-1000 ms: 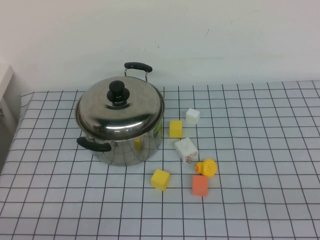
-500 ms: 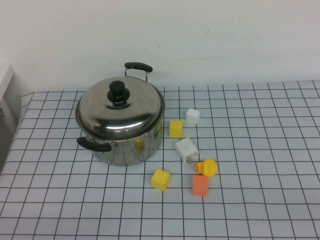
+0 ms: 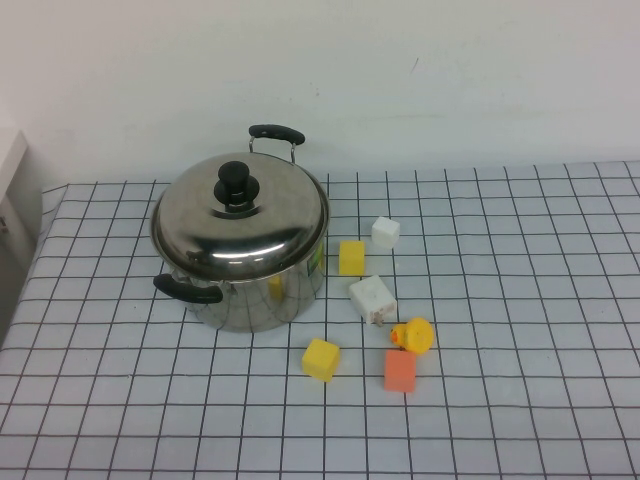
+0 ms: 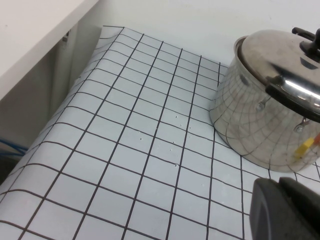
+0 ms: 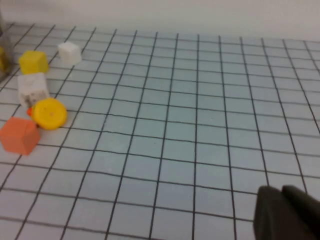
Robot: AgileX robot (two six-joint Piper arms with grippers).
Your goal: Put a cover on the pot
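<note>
Little of me shows. My left end effector (image 4: 285, 210) appears as matte black plastic with rounded, blunt edges and a narrow dark seam down its middle. My right end effector (image 5: 285, 212) looks the same: dull black, smooth, softly rounded, split by a thin seam. No cables, screws or markings show.

- One pot (image 3: 262, 298), under one lid (image 3: 240, 222)
- Two yellow blocks (image 3: 351, 257)
- Two white blocks (image 3: 372, 298)
- One orange block (image 3: 400, 371)
- One yellow duck (image 3: 413, 335)

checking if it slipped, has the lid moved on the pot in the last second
No. The lid sits on the pot as before, same spot against the grid lines.
</note>
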